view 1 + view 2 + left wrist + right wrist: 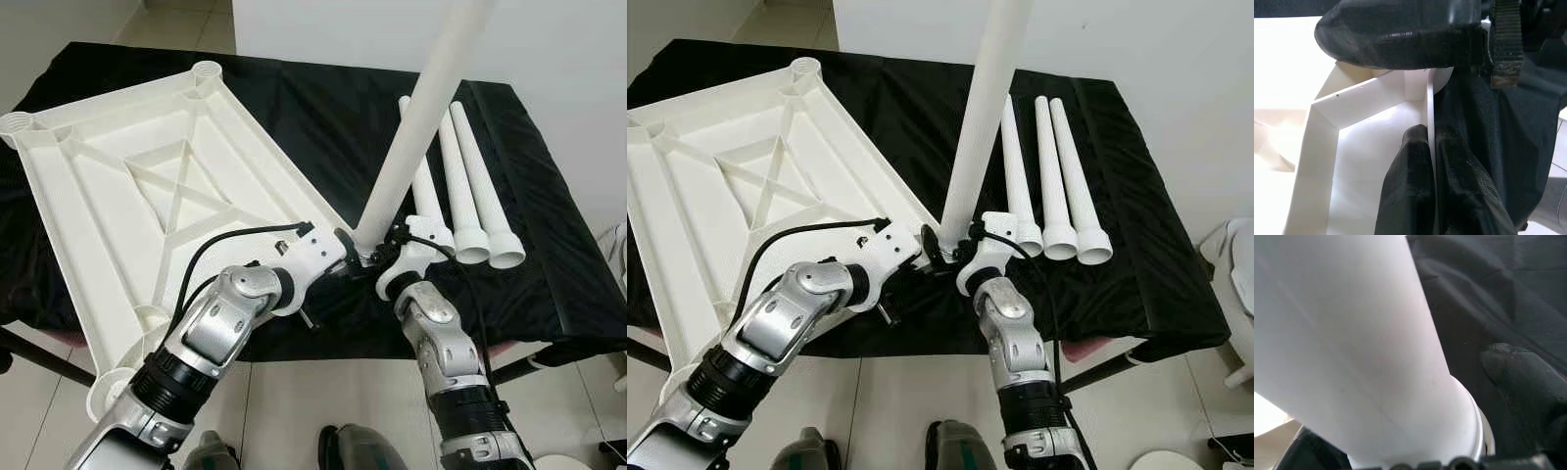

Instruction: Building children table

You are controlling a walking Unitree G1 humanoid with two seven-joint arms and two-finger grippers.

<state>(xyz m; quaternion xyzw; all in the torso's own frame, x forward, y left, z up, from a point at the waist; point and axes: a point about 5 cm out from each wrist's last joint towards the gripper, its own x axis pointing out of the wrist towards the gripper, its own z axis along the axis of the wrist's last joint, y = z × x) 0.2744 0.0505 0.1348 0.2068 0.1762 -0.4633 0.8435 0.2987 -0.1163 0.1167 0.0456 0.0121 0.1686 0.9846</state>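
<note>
A white plastic table top (118,196) lies upside down on the black cloth, its ribs facing up. At its near right corner a long white leg (421,108) stands tilted, with its foot end in the corner socket. My right gripper (390,245) is open around the leg's base; in the right wrist view the leg (1352,357) runs beside one black finger (1520,377). My left gripper (345,245) is at the same corner, shut on the table top's thin rim (1430,107), with both fingers (1410,186) pressed on it.
Three more white legs (470,186) lie side by side on the black cloth (323,108) at the right, flared ends toward me. The table's front edge runs just behind my forearms. A white object (1239,274) stands on the floor at the far right.
</note>
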